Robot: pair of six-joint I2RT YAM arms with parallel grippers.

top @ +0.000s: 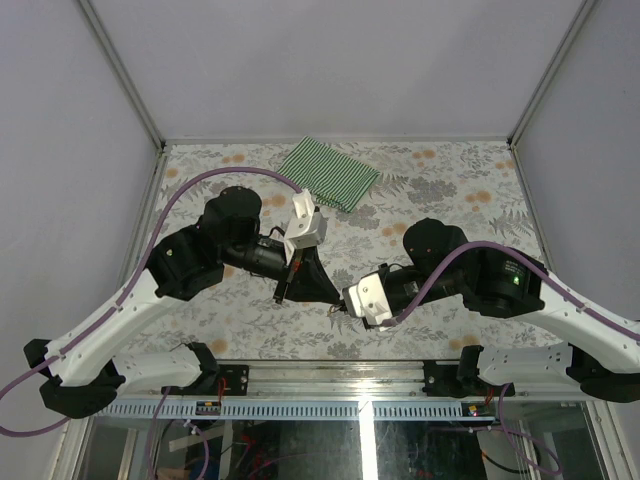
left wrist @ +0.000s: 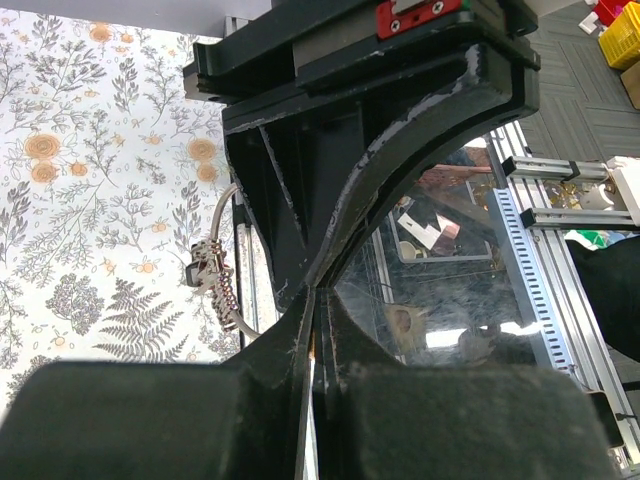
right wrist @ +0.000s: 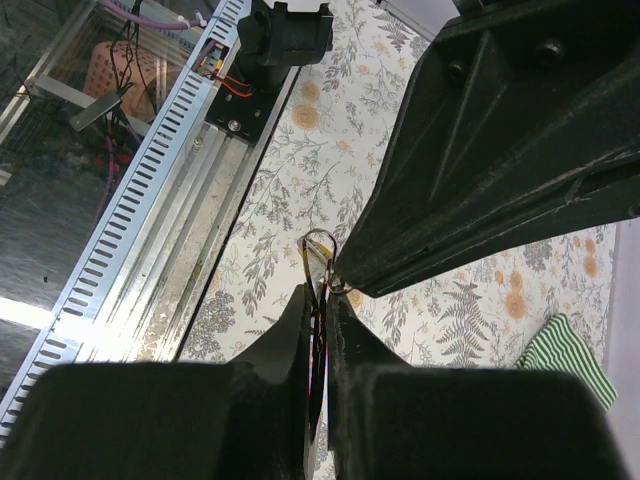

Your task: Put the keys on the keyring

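Silver wire keyring (right wrist: pixel 320 246) sits over the floral-print tabletop (top: pixel 440 190) at the meeting fingertips, black right gripper (right wrist: pixel 320 296) clamped on it, black left gripper (left wrist: pixel 315 300) jaws pressed together alongside; threading seems underway, no key visibly on yet, keys too small to make out.

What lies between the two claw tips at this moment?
A small silver wire ring, right where the right claw meets the left claw. The right wrist view shows it best.
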